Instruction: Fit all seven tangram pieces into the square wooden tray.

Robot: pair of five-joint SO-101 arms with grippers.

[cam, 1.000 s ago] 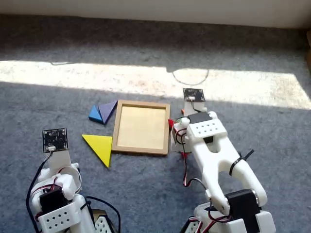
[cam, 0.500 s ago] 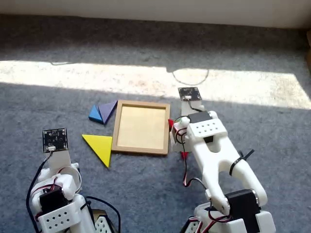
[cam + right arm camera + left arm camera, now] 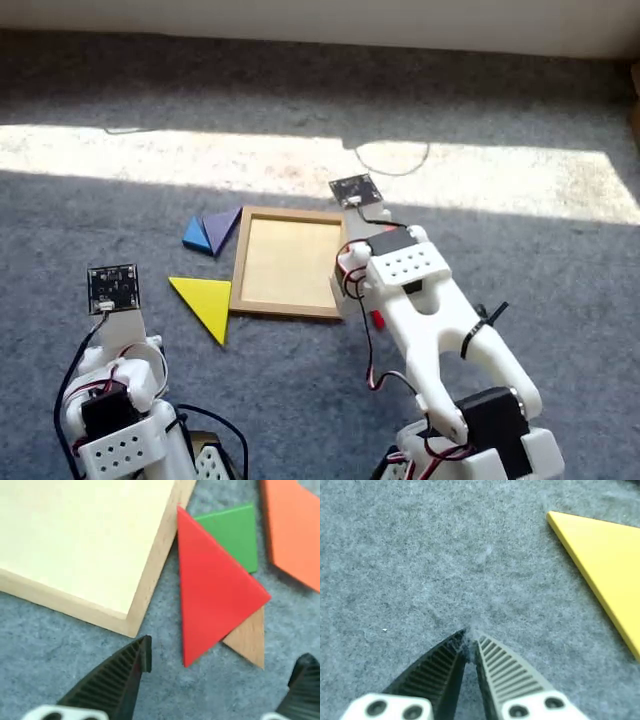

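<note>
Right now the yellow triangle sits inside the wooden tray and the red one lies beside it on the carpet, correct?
No. The yellow triangle lies on the carpet outside the wooden tray, as the high view shows. The red triangle does lie beside the tray.

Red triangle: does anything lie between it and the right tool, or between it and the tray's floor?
Nothing lies between the open right tool and the red triangle, which lies atop a green piece and a tan piece. Only the tray, with its raised rim, separates it from the floor inside.
</note>
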